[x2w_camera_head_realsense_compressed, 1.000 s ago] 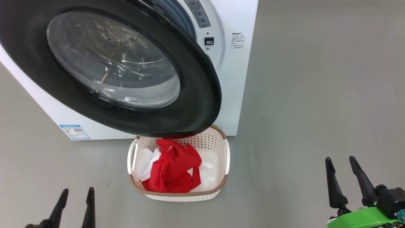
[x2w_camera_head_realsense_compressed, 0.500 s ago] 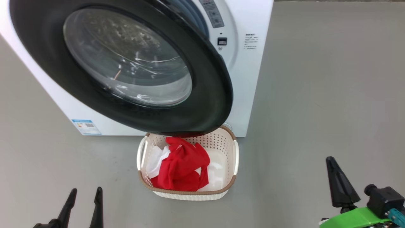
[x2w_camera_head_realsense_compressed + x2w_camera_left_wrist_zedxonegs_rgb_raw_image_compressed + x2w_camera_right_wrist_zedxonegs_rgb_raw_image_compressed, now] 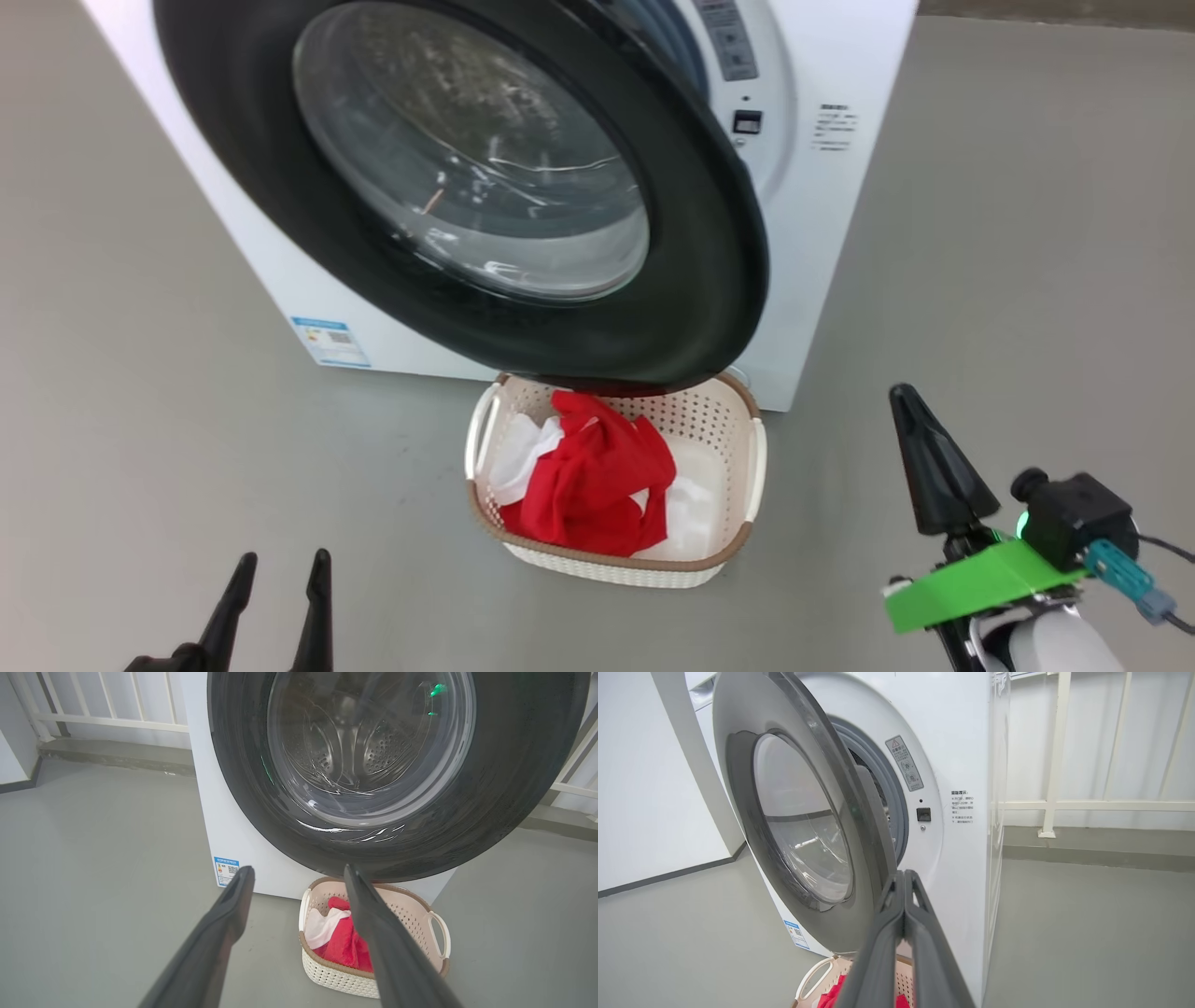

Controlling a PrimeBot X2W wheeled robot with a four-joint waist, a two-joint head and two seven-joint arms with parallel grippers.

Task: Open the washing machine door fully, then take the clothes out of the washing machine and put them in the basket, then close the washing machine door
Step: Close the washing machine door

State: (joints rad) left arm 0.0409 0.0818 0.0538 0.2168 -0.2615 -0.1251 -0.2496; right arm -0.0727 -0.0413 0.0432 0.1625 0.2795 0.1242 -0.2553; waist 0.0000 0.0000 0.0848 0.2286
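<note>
- Head view: you see the washer (image 3: 840, 233) across the top, its door (image 3: 709, 308) swung open with the black rim and glass toward you.
- The basket (image 3: 752, 467) sits on the floor (image 3: 1027, 280) at 6 o'clock of the door, its far end under the door's lower edge.
- The clothes (image 3: 597, 476), red with some white, lie bunched inside the basket, toward its 9 o'clock side.
- A blue label (image 3: 329, 341) shows on the washer at 10 o'clock from the basket.
- Your left gripper (image 3: 285, 555) is at 7 o'clock in the frame, fingers spread and holding nothing.
- Your right gripper (image 3: 904, 397) is at 4 o'clock, fingers pressed together into one point, empty, well apart from the basket.
- Left wrist view: the left gripper (image 3: 299, 870) points at the door (image 3: 514, 788); its spread fingers touch nothing.
- The drum (image 3: 369, 751) shows through the glass; the basket (image 3: 439, 924) with the clothes (image 3: 341, 947) lies at 5 o'clock, partly behind one finger.
- Right wrist view: the right gripper (image 3: 903, 873) rises at 6 o'clock, fingers shut tight on nothing, aimed at the door's free edge.
- The door (image 3: 784, 812) stands ajar from the washer (image 3: 966, 742); a basket (image 3: 817, 975) handle and a bit of red clothes (image 3: 831, 998) show at 7 o'clock.
</note>
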